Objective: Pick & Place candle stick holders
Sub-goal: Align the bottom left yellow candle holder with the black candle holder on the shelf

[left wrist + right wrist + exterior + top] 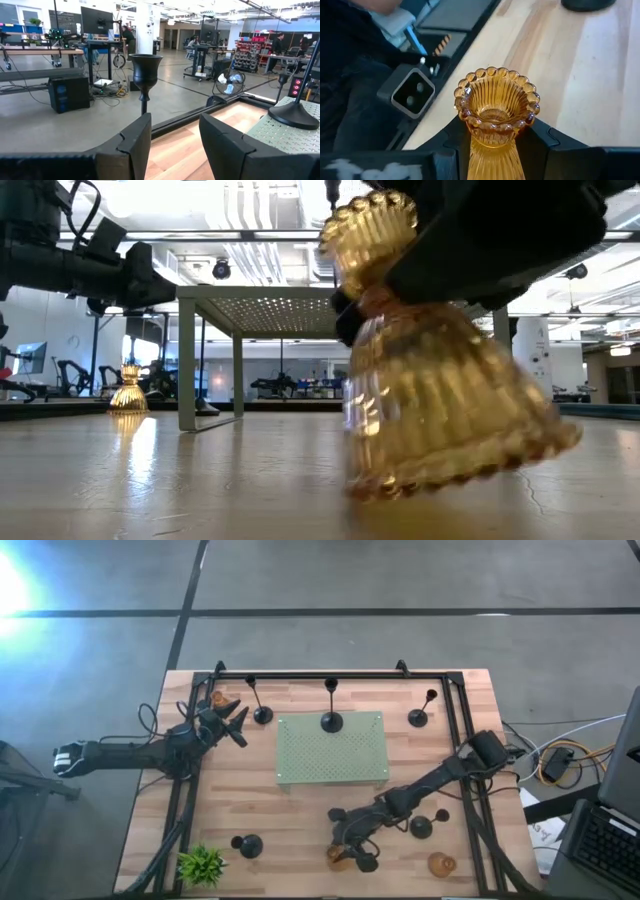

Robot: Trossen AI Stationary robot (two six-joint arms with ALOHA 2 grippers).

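1. Right gripper (345,848) low at the near edge of the table, its two dark fingers (451,136) pressed against either side of the neck of an amber holder (495,107), just under its beaded rim.
2. Same amber holder tilted in the low view, base lifted on one side, lower edge touching the wood or just off it: cannot tell which.
3. Left gripper (232,724) over the far left part of the table, jaws spread with nothing between them.
4. Tall black holder (145,67) standing past the left fingers (134,145), lined up with the gap but well beyond it, near the far frame rail.
5. Second amber holder (441,864) near the table's near right corner; a third (128,392) at the far left, near the left gripper.
6. Black holder on stand (331,720) standing on the far edge of the pale green perforated stand (335,755); other black holders at far left (262,715), far right (419,717), near left (248,845) and near right (421,827).
7. Light wooden table (300,815), black frame rail (330,675) along its far and side edges, small green plant (202,864) at the near left corner.
8. Beyond the table: grey concrete floor, desks, monitors, racks, and people (277,45) standing far off.
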